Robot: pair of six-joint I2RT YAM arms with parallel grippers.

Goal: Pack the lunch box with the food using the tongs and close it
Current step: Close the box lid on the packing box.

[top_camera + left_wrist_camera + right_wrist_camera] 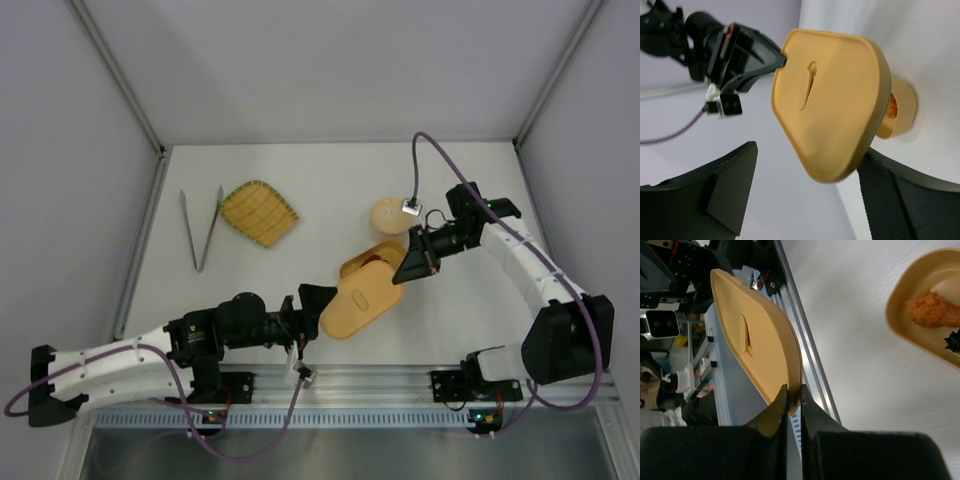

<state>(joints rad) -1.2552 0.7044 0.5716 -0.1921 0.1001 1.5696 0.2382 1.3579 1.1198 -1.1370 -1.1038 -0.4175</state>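
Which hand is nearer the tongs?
Left. The left hand sits diagonally off the tongs, by the lid; the right hand, pinching the lid, is farther to the right.

Tongs (200,262) left of tray (259,212)

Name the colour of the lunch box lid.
Tan-orange lid; clearest in the left wrist view.

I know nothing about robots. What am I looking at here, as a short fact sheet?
lid: tan-orange, held up by one edge, partly over the lunch box
right fingers: pinched shut on the lid's edge
left fingers: open on either side of the lid, not gripping
lunch box: open, with an orange piece and a dark piece inside
tongs: lying on the table beside the woven tray, away from both arms
round bowl: beyond the box, lid on
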